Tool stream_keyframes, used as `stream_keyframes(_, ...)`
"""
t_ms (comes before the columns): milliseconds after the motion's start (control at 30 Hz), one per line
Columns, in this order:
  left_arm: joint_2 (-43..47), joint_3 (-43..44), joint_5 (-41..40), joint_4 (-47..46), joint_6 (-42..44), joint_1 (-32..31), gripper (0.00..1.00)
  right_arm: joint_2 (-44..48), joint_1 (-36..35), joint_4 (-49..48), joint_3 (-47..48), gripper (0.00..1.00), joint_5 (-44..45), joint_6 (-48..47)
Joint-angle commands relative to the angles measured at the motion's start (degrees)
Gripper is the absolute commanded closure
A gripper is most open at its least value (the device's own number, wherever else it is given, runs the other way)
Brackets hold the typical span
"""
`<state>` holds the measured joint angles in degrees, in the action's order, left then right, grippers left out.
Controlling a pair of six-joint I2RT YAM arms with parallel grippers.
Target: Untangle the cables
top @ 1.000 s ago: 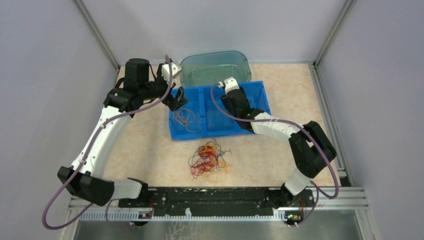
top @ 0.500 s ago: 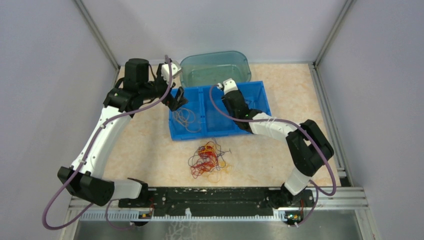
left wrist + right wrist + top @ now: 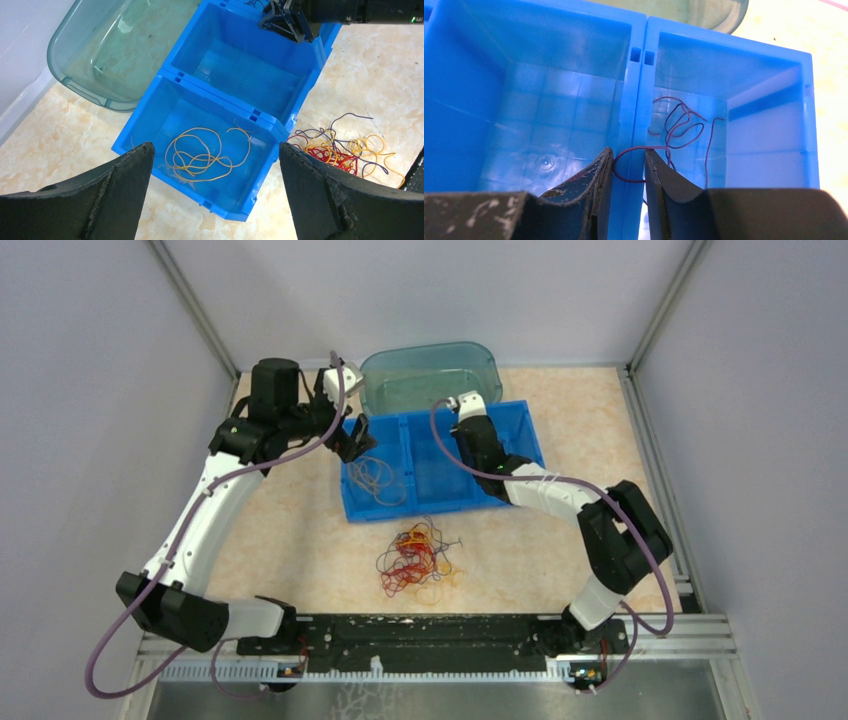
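Note:
The cables (image 3: 415,560) lie as a tangled red, yellow and purple clump on the table in front of the blue bin (image 3: 400,512); the left wrist view shows the clump (image 3: 345,147) too. One yellow cable (image 3: 205,155) sits loose in the bin's left compartment. A purple cable (image 3: 679,125) lies in the right compartment, and one loop of it hangs across the tips of my right gripper (image 3: 629,151). Those jaws stand a narrow gap apart above the divider wall (image 3: 639,55). My left gripper (image 3: 215,150) hovers wide open over the left compartment, holding nothing.
A clear green tub (image 3: 430,375) stands right behind the blue bin. The bin's middle compartment (image 3: 250,65) holds nothing. Grey walls and metal rails close in the table on the left, right and back.
My right gripper's jaws have drawn closer together and its wrist has shifted slightly to the right over the bin. The left arm and the clump have not moved.

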<state>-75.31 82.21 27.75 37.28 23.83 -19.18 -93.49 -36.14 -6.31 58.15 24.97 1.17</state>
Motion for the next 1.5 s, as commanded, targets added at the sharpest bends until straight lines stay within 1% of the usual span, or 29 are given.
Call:
stream_keyframes(0,0.7,-0.7,1.1,-1.2,-0.4,0.4,0.01,5.3,2.0,-4.2,0.6,0.76,-0.7,2.4)
stream_keyframes(100,0.8,-1.0,0.9,-1.6,-0.5,0.3,0.01,6.0,3.0,-4.3,-0.1,0.82,-2.0,3.9)
stream_keyframes(300,1.0,-2.1,0.9,-1.9,-0.4,0.4,0.01,7.2,4.1,-5.3,-1.1,0.84,-5.7,6.5)
stream_keyframes(367,1.1,-2.9,0.7,-1.9,-0.5,0.4,0.02,7.9,4.6,-5.9,-1.6,0.86,-7.2,7.6)
stream_keyframes(467,1.5,-5.6,-0.6,-2.4,0.8,0.4,0.02,9.1,5.4,-6.4,-2.0,0.93,-7.9,9.4)
stream_keyframes(600,1.1,-11.5,-5.3,-3.5,2.7,0.4,0.03,10.1,6.1,-6.1,-2.1,1.0,-6.8,10.0)
stream_keyframes(667,0.6,-14.5,-8.4,-5.3,3.5,0.7,0.04,10.5,6.6,-6.1,-2.4,1.0,-6.9,10.6)
stream_keyframes(733,-0.4,-16.9,-9.3,-6.1,4.7,1.5,0.04,10.8,7.2,-6.2,-2.5,1.0,-8.1,11.1)
stream_keyframes(967,-2.5,-23.2,-13.7,-10.2,7.4,2.8,0.05,10.3,8.2,-4.5,-2.8,1.0,-7.5,11.2)
stream_keyframes(1000,-2.3,-23.6,-14.0,-10.8,7.8,3.0,0.05,10.3,8.3,-4.6,-3.2,0.93,-8.5,11.1)
stream_keyframes(1033,-2.2,-24.1,-14.4,-11.2,8.1,3.1,0.05,10.2,8.4,-4.6,-3.7,0.83,-8.9,11.1)
stream_keyframes(1067,-2.0,-24.5,-14.7,-11.5,8.6,3.2,0.05,10.1,8.4,-4.4,-4.0,0.79,-9.0,11.3)
stream_keyframes(1100,-2.0,-24.8,-15.1,-11.8,9.1,3.2,0.05,10.0,8.4,-4.4,-4.5,0.78,-8.9,11.8)
stream_keyframes(1167,-2.1,-25.8,-16.3,-12.8,9.8,3.3,0.05,9.5,8.6,-4.2,-5.3,0.79,-8.6,13.0)
stream_keyframes(1333,-2.7,-27.8,-18.5,-15.0,11.0,3.8,0.06,6.8,9.1,-5.1,-6.4,0.87,-7.5,15.5)
stream_keyframes(1467,-3.0,-28.5,-19.0,-16.5,11.6,4.4,0.06,5.7,10.5,-6.1,-6.9,0.91,-8.3,17.4)
